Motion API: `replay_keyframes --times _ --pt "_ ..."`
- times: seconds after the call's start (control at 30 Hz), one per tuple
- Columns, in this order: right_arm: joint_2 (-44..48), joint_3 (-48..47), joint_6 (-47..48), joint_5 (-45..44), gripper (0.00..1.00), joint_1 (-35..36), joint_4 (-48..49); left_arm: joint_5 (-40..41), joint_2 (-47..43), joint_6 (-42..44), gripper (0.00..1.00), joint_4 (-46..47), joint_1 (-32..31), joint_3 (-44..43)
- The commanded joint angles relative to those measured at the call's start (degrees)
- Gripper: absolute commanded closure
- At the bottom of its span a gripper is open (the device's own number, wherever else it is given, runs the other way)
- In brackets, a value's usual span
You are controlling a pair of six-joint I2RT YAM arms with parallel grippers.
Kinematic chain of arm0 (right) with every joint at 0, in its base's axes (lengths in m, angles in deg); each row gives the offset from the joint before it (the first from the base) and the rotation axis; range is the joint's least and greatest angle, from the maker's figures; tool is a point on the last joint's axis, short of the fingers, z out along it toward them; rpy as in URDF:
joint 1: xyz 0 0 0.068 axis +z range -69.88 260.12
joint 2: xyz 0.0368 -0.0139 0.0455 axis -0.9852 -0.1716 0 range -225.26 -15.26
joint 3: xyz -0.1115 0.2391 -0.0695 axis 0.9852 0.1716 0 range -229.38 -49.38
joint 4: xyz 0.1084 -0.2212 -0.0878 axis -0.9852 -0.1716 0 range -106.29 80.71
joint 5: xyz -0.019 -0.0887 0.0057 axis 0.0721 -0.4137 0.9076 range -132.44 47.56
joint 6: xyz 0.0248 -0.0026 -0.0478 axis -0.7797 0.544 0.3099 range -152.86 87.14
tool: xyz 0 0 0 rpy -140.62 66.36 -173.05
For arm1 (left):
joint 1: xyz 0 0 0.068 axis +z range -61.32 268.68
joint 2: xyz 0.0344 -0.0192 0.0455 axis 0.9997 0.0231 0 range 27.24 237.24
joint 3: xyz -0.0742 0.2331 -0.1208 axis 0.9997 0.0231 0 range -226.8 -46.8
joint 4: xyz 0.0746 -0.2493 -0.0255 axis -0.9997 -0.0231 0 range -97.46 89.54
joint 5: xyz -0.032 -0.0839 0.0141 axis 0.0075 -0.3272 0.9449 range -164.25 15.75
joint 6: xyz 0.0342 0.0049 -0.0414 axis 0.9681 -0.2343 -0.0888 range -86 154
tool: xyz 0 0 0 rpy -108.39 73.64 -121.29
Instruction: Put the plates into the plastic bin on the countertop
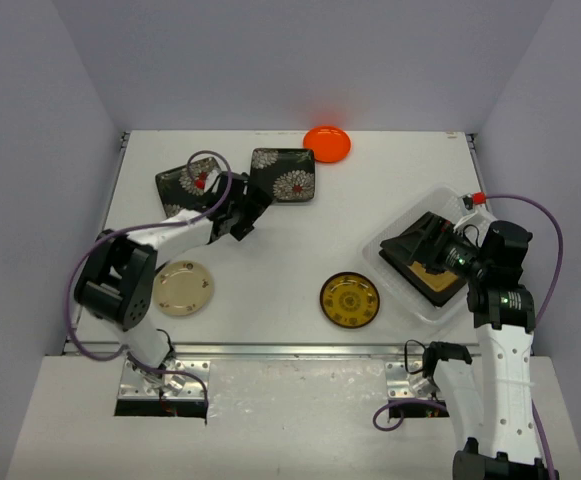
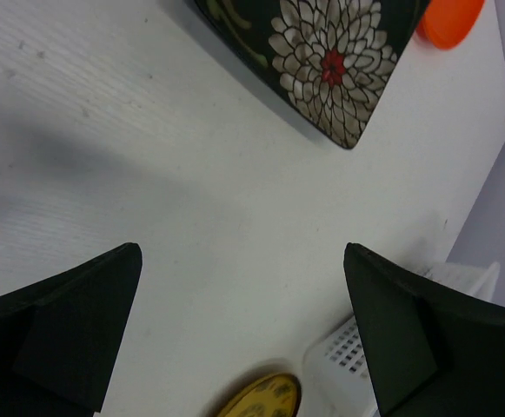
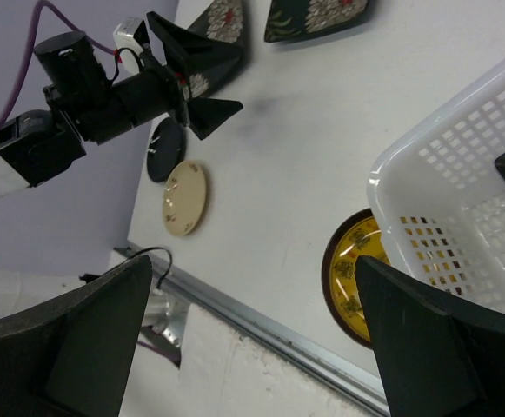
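Left gripper (image 2: 242, 261), spread wide and empty, is poised near flowered plate (image 2: 326, 61), judged stiff, glossy, breakable, best pinched at rim; right gripper (image 3: 254, 265) likewise wide at bin (image 3: 448, 156).

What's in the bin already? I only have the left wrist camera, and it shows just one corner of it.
Observer: The top view shows a square amber-centred plate lying in the plastic bin.
Operator: Is the right gripper holding anything?
Observer: No, the right gripper is open and empty, over the bin.
Operator: Any plates I can't see?
Observer: A cream round plate lies near the front-left corner of the countertop.
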Motion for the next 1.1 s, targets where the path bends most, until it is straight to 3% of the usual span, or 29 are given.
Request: replay_keyframes --times 0.0,0.23,0.43,0.53,0.67,0.73,0.83,0.93,1.07 --pt "-0.7 -5.7 9.0 -11.6 0.01 2.8 -7.7 14.4 14.6 -16.0 0.00 1.1 -1.3 -12.8" --pt "-11.0 -13.3 14.2 -26.5 0.01 16.0 -12.6 18.2 27.3 -17.4 0.01 1.0 -1.3 -23.8" --pt "-11.7 -12.3 12.0 -23.4 0.01 18.0 -7.7 17.5 32.4 -18.9 0.18 0.3 -1.3 -28.4" --pt "-12.8 -11.3 12.0 -22.2 0.01 18.1 -5.9 17.1 33.6 -19.9 0.36 -0.7 -1.4 -29.1" --pt "-17.2 -10.8 11.9 -21.8 0.01 19.1 -2.8 16.5 33.4 -21.8 0.70 0.5 -1.4 -27.5" --pt "-19.4 -10.8 11.7 -22.1 0.01 20.1 -1.4 16.6 32.9 -22.4 0.81 1.4 -1.4 -26.4" --pt "-23.4 -11.3 12.0 -23.3 0.01 23.1 0.0 17.0 32.3 -23.3 0.88 2.8 -1.3 -24.5" --pt "-25.6 -11.4 12.0 -24.6 0.01 26.1 2.1 16.8 31.2 -23.4 1.00 5.3 -0.8 -22.6" --pt "-29.0 -13.5 13.9 -26.8 0.01 30.4 2.5 18.2 24.3 -24.0 1.00 15.4 -0.6 -11.5"
